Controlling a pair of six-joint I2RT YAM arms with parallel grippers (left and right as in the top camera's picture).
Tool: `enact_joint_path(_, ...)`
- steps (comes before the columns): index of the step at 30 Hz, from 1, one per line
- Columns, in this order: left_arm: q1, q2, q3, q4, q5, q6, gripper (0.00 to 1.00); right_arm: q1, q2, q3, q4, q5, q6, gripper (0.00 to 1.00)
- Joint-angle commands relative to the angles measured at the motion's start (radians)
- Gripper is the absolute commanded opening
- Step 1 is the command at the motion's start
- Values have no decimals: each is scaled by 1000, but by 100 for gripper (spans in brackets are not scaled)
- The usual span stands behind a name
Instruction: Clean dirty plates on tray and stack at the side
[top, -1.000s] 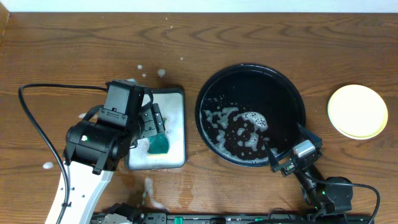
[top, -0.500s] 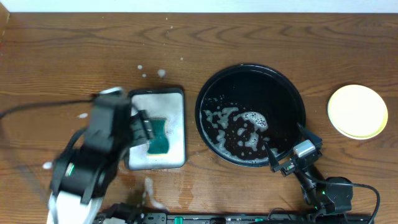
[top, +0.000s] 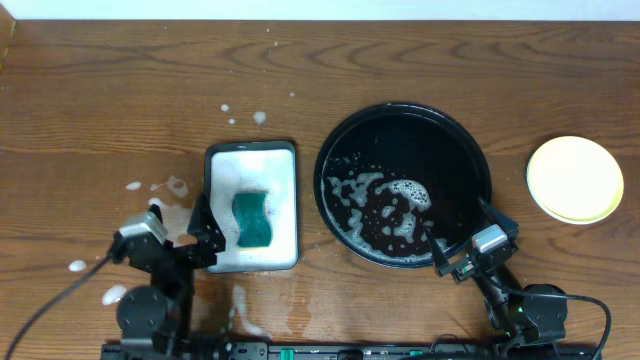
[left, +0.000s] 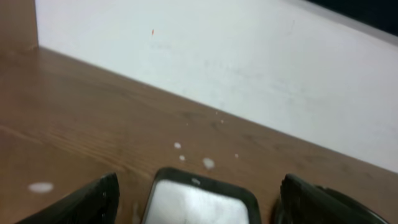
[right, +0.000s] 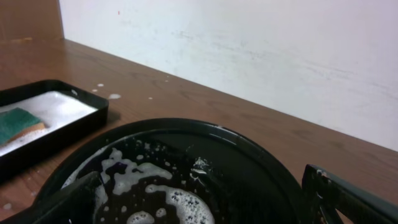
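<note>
Since the plates (top: 575, 178) sit stacked on the table (top: 120, 90) well right of the tray (top: 430, 140), yellow one on top (can't tell how many under it), and the tray holds only foam (top: 400, 195), I judge the job approx done; remaining: park both arms w/o bumping anything. My left gripper (top: 203, 238) hangs wide open & empty just beside the sponge dish (top: 250, 146), sponge (top: 252, 221) lying in it. My right gripper (top: 457, 224), also spread & empty, sits over the tray's near rim, so I'd lift before pulling back. Suds (top: 165, 187) dot the wood nr the dish.
</note>
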Motion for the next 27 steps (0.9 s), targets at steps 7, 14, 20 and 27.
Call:
enact_joint_path(7, 5, -65, -209, 172, 13, 40, 83, 0, -4, -1, -5, -1, -7, 99)
enact_joint_path(14, -3, -65, -304, 181, 13, 21, 83, -1, -4, -1, -5, -1, -7, 99)
enact_joint_path(20, -3, -65, -304, 164, 14, 21, 83, -1, -4, -1, -5, -1, -7, 99)
enact_joint_path(27, -3, -62, -304, 164, 14, 21, 83, -1, -4, -1, -5, -1, -7, 99)
